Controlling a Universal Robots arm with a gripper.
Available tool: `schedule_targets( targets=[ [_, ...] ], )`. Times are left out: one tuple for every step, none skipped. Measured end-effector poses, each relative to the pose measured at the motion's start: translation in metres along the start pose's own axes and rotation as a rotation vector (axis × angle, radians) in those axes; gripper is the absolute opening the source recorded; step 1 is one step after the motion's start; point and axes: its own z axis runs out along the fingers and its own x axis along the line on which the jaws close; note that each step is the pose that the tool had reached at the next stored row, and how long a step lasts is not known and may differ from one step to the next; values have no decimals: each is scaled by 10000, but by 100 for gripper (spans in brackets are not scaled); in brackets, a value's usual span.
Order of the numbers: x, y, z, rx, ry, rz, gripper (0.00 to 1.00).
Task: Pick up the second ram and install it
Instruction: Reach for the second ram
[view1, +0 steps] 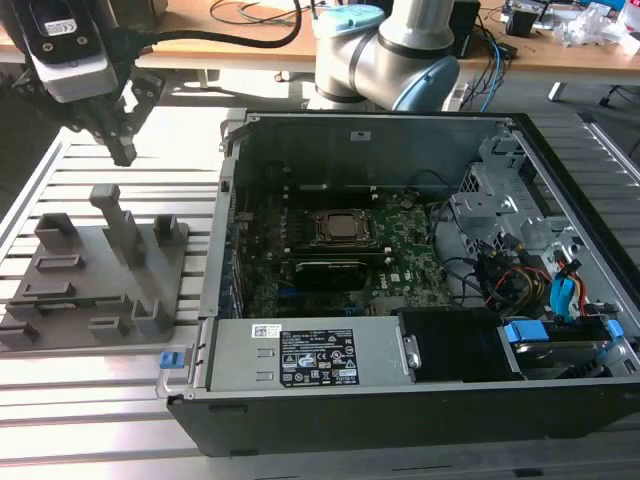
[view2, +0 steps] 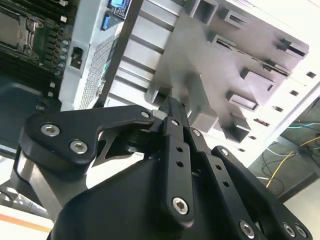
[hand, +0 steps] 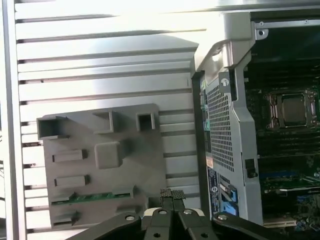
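Just outside the open computer case (view1: 350, 140), toward the exterior view's left, the gripper (view1: 123, 152) hangs above the grey holder block (view1: 100, 290), clear of its upright posts. Both wrist views show the two fingertips pressed together with nothing between them: the pincer is closed and empty (hand: 172, 194) (view2: 172, 102). The second ram (hand: 95, 196), a slim green stick, lies flat in a long slot of the holder block (hand: 130, 150); in the first wrist view the closed fingertips sit near one end of that slot, apart from the ram and not touching it. The holder block rests on a slatted aluminium table (view1: 100, 400), just beside the case's side wall. Inside the case lies the motherboard (view1: 400, 260), with the CPU socket (view1: 340, 228) near its middle, well apart from the ram. The arm's base joint (view1: 390, 50) stands behind the case.
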Motion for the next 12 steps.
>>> schedule_targets(
  targets=[
    [79,-6,-2,1,0,-2,11],
    [155,-12,-3,1,0,-1,11],
    [256,-19,-4,0,1,-1,11],
    [343,-26,-7,1,1,-3,11],
    [468,-35,-10,1,0,0,11],
    [541,-41,-11,1,1,-1,11],
    [578,-44,-11,1,0,-2,11],
    [610,-46,-11,0,0,-2,11],
    [688,-52,-13,0,0,-1,11],
    [771,-58,-15,1,-1,0,11],
    [810,-61,-15,1,-1,-1,11],
    [829,-62,-15,0,0,-1,11]
  ],
)
